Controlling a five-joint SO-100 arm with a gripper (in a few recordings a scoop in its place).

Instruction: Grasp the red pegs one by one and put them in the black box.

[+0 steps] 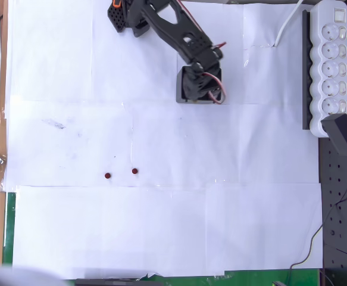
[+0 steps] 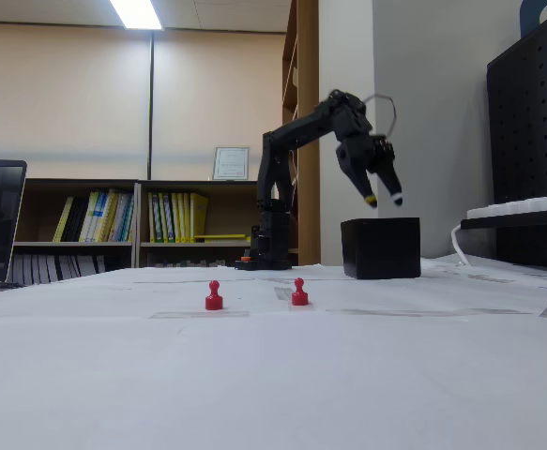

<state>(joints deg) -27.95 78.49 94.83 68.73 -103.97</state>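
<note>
We see a beige wall [image 2: 85, 103] under a ceiling light [image 2: 137, 13]. Low bookshelves [image 2: 160, 220] hold books, and white paper [image 1: 161, 226] covers the table.

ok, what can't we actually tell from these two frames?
- Inside of the black box: the fixed view sees its wall side-on; overhead, the arm and claw cover it, so any pegs inside can't be counted.
- Claw: fingers apart over the box, nothing visibly held.
- Two red pegs: mere dots overhead.
</note>
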